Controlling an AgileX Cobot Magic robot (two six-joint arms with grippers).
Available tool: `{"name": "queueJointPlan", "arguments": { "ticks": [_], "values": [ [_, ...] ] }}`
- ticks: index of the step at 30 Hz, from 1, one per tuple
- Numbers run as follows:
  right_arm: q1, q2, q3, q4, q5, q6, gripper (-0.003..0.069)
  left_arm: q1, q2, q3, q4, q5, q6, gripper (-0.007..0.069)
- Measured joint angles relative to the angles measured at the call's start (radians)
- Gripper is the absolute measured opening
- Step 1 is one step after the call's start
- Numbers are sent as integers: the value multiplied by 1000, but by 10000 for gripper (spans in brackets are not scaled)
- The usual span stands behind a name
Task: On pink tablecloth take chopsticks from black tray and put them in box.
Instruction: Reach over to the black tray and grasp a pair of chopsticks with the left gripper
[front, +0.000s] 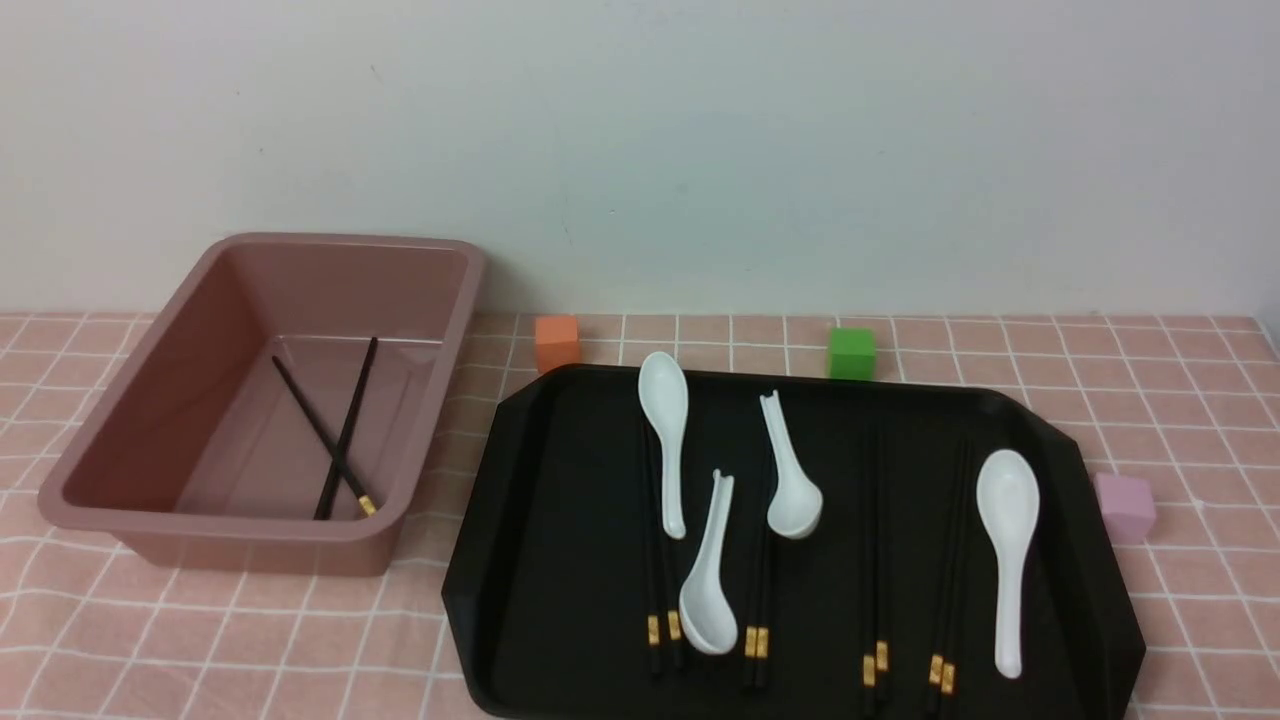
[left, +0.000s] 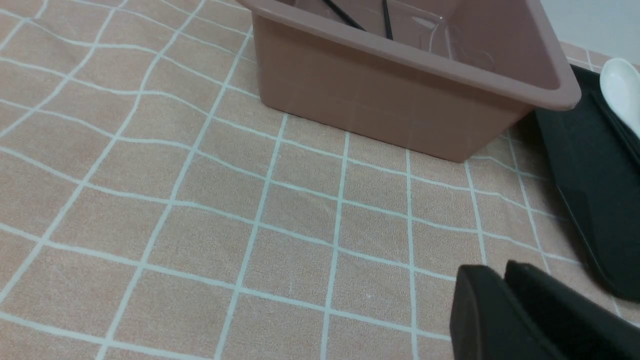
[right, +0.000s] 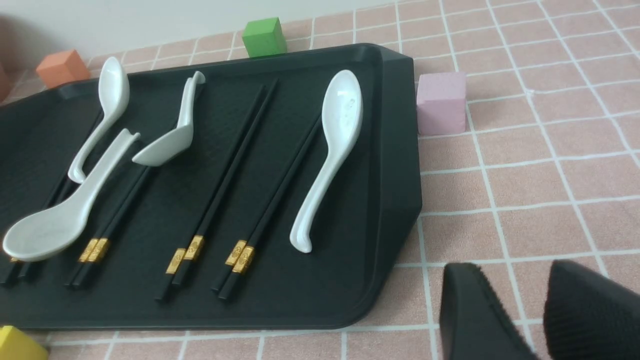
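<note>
The box (front: 340, 280) stands at the left on the pink tablecloth (front: 200, 640) with two crossed chopsticks (front: 345, 430) inside. The black tray (front: 560, 520) at the right holds several pairs of chopsticks (front: 756, 640) with gold bands, lying parallel, some partly under white spoons (front: 1005, 530). Neither gripper shows in the front view. My left gripper (left: 500, 272) is shut and empty, over the cloth in front of the box (left: 400, 110). My right gripper (right: 515, 272) is open and empty, over the cloth beside the tray's (right: 390, 175) near right corner, apart from the chopsticks (right: 225, 185).
An orange cube (front: 557, 343) and a green cube (front: 851, 352) sit behind the tray, and a pale pink cube (front: 1124, 507) sits at its right side. A yellow cube (right: 17, 345) shows near the tray's front edge in the right wrist view. A wall is close behind.
</note>
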Motion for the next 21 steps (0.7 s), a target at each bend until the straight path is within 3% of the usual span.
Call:
{"name": "queueJointPlan", "arguments": {
  "ticks": [5,13,17,21],
  "values": [
    [0,0,0,0,0,0,240,0,0,0,-60,-54,-34,75],
    [0,0,0,-1,0,0,240,0,0,0,-453,-216,-269,83],
    [0,0,0,-1,0,0,240,0,0,-3,-496,-237,-280,85],
    [0,0,0,-1,0,0,240,0,10,-105,-505,-111,-246,49]
  ]
}}
